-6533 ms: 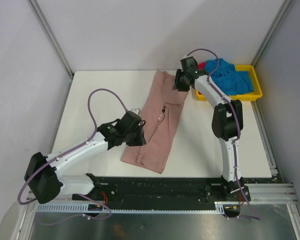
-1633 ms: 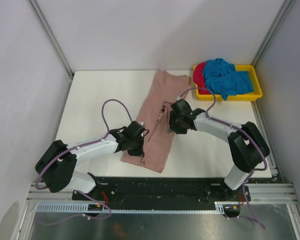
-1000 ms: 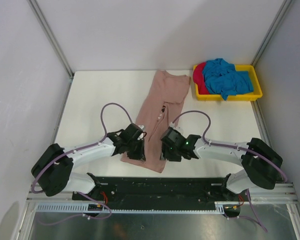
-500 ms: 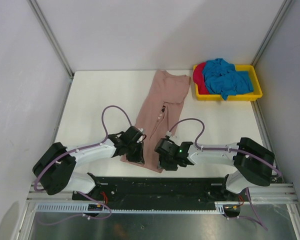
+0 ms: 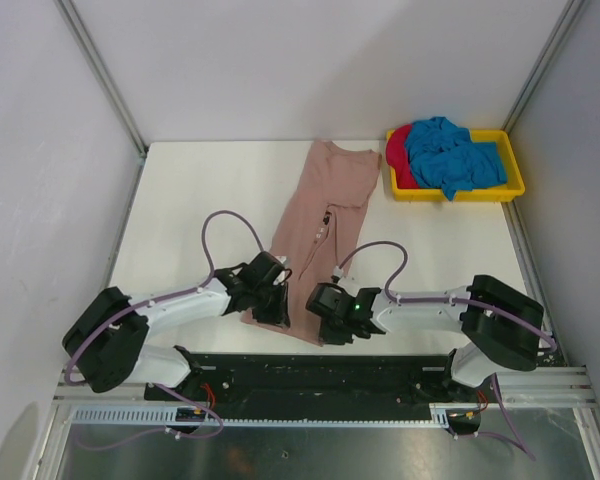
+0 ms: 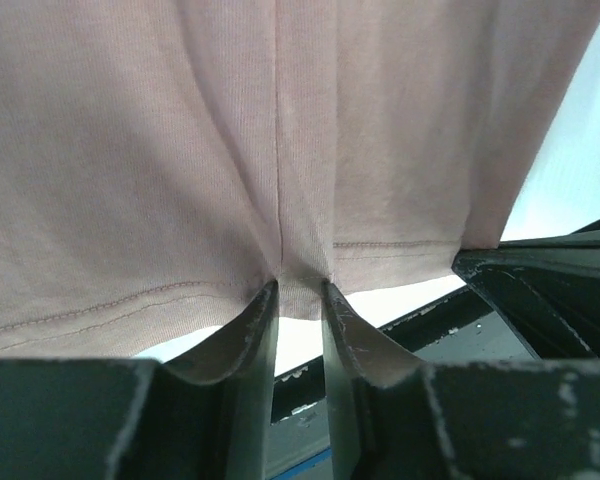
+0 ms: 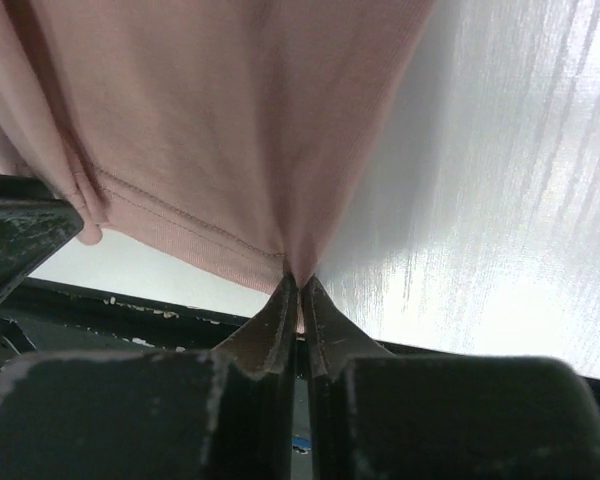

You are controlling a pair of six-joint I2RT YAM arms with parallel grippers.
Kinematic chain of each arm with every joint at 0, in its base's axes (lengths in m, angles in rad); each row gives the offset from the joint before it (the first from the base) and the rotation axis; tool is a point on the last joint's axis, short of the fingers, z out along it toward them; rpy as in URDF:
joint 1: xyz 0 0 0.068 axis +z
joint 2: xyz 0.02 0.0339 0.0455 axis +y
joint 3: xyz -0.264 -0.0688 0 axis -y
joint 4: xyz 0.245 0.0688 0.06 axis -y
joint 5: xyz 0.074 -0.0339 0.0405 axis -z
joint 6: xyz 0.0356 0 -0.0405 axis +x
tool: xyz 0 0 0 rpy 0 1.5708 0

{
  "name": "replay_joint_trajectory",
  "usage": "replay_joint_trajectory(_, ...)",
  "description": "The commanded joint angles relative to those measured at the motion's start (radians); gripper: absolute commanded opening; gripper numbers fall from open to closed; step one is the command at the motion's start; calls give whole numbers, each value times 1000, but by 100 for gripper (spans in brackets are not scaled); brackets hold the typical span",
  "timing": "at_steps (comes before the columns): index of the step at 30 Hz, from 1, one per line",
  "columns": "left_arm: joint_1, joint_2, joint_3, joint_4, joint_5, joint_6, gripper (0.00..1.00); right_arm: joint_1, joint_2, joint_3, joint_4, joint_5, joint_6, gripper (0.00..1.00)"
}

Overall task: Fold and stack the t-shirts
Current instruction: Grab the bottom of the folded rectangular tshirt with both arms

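Observation:
A dusty pink t-shirt (image 5: 320, 210), folded into a long strip, lies on the white table from the back centre to the near edge. My left gripper (image 5: 273, 306) is slightly open at the near hem, left of its middle; the cloth (image 6: 280, 120) bunches between the fingertips (image 6: 300, 290). My right gripper (image 5: 322, 322) is shut on the hem's near right corner; the pinched cloth (image 7: 210, 110) rises into a small peak at the jaws (image 7: 297, 283). Blue t-shirts (image 5: 455, 155) and a red one (image 5: 398, 150) lie heaped in the yellow tray (image 5: 460, 197).
The tray stands at the back right corner. The black base rail (image 5: 330, 370) runs just below the shirt's near hem. Bare white table (image 5: 200, 200) lies left of the shirt and more (image 7: 500, 200) to its right. The right gripper's dark body (image 6: 540, 290) shows beside the hem.
My right gripper has come down from the back of the shirt, along its right edge, to the near right corner and shut on it. My left gripper has come down to the near hem.

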Motion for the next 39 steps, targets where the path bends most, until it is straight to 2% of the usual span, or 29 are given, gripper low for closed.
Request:
replay_joint_trajectory(1, 1, -67, 46, -13, 37, 22, 30, 8, -36, -8, -137, 99, 27, 4)
replay_joint_trajectory(7, -1, -127, 97, -47, 57, 6, 33, -27, -208, -117, -249, 137, 43, 0)
replay_joint_trajectory(12, 0, -157, 70, -76, -7, -36, 34, -81, -363, -212, -272, 124, 41, 1)
replay_joint_trajectory(18, -8, -148, -20, -77, -3, -73, 38, -97, -453, -227, -253, 98, 17, 12)
replay_joint_trajectory(24, -16, -152, -57, -77, 0, -75, 41, -134, -512, -232, -266, 70, -12, 30)
replay_joint_trajectory(29, -26, -142, -73, -77, -1, -78, 41, -182, -555, -264, -267, 38, -44, 41)
replay_joint_trajectory(39, -44, -104, -69, -73, -8, -82, 42, -223, -592, -353, -181, -41, -48, 42)
